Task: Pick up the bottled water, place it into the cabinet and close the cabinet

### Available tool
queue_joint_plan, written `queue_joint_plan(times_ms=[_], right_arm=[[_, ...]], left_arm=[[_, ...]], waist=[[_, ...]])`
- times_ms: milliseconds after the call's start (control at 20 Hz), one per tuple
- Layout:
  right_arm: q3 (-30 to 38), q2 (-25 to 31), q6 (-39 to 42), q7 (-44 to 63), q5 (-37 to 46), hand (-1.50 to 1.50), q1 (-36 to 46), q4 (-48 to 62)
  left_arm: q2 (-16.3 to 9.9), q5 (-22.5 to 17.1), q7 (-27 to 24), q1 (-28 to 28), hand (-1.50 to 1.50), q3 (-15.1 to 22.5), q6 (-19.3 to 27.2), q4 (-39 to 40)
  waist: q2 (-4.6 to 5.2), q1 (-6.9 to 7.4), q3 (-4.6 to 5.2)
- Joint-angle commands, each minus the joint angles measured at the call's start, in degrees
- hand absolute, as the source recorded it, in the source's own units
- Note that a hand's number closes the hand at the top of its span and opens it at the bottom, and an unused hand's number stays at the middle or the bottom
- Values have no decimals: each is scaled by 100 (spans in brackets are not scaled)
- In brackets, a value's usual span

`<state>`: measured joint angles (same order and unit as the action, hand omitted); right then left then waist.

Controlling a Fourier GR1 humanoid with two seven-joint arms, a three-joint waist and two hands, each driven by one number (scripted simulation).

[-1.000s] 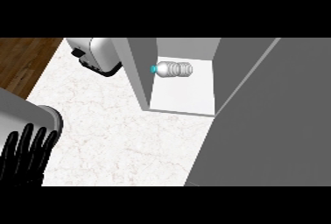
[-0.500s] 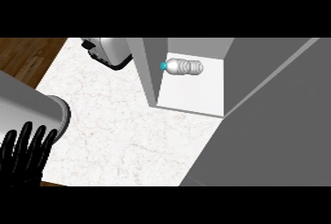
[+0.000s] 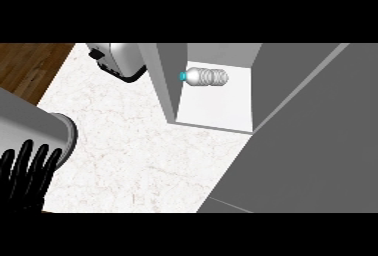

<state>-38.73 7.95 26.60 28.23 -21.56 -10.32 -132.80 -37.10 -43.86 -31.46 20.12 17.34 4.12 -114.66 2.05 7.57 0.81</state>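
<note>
While the bottled water (image 3: 206,77) is lying inside the cabinet (image 3: 214,107), the left hand (image 3: 28,175) (fingers straight, lower left) is resting; the door, apparently open, risks being left ajar.

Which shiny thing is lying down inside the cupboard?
The bottled water. It lies on its side on the cabinet shelf, blue cap pointing left. The toaster stays outside on the counter.
</note>
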Motion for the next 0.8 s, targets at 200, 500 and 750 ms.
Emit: queue_joint_plan(times_ms=[200,500,750], right_arm=[[926,-760,-1549,-354,243,150,226,768],[1628,-768,-2220,-460,62,150,1100,1487],[1942,-786,-3252,-626,-123,150,2697,2856]], left_arm=[[-72,-67,16,87,-150,-112,-56,-6],[-146,-117,45,80,-150,-180,-168,17],[-8,-169,64,-91,-150,-82,-235,81]], waist=[[40,-178,-31],[38,34,-34],[17,32,-59]])
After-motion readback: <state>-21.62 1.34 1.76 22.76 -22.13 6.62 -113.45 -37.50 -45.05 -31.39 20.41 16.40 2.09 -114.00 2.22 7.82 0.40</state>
